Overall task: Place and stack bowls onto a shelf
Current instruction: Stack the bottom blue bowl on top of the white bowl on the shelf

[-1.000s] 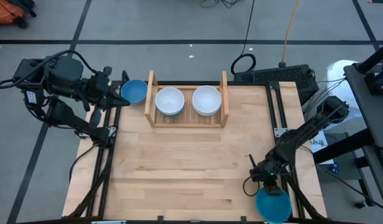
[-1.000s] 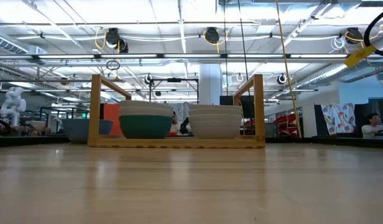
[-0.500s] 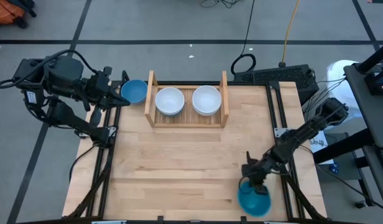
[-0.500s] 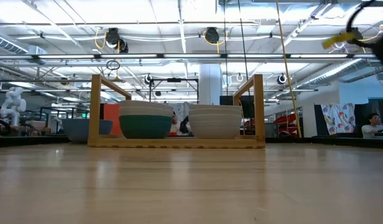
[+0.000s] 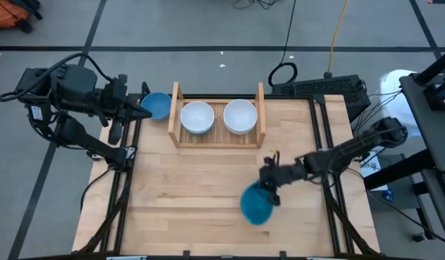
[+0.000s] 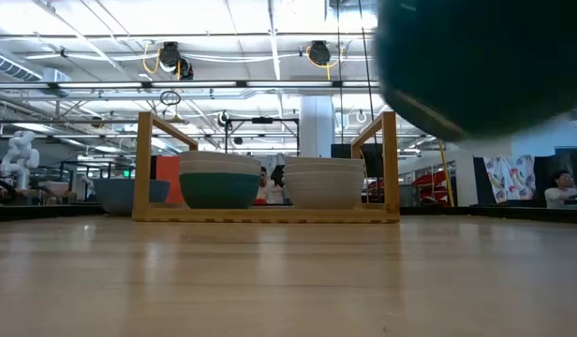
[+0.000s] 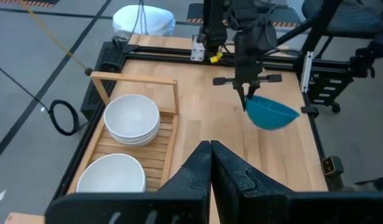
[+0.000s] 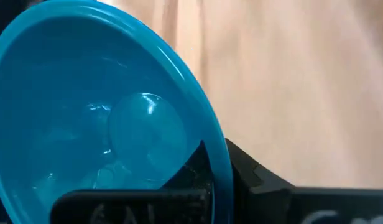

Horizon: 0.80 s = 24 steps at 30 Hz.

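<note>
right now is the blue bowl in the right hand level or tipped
Tipped: the blue bowl hangs slanted from the right hand, pinched by its rim above the table.

A bright blue bowl hangs tilted above the bench, pinched at its rim, well apart from the shelf. The light-wood shelf holds two stacks of bowls side by side: white ones over a teal-green bowl, and an all-white stack. Another blue bowl sits just outside the shelf's side board.
</note>
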Tool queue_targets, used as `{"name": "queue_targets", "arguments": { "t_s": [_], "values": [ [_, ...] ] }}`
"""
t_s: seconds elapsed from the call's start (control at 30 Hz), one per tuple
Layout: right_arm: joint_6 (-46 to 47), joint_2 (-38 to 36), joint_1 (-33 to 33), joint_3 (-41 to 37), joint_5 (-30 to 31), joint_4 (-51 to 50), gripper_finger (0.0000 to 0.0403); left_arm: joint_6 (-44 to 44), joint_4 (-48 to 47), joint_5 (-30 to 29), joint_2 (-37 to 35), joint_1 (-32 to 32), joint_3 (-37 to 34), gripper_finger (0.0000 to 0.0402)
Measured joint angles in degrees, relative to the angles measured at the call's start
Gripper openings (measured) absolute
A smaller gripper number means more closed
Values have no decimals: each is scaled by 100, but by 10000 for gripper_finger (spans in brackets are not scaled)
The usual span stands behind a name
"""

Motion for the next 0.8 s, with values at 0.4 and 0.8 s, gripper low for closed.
{"name": "queue_targets", "arguments": {
  "t_s": [0.4, 0.8],
  "values": [
    [-2679, -2, -1797, 2357, 406, -442, 1, -76, 0, -94, 0, 2, 0, 7],
    [-3597, 558, -3832, 4052, -766, -1363, 0, -72, 0, -98, 1, 2, 0, 7]
  ]
}}
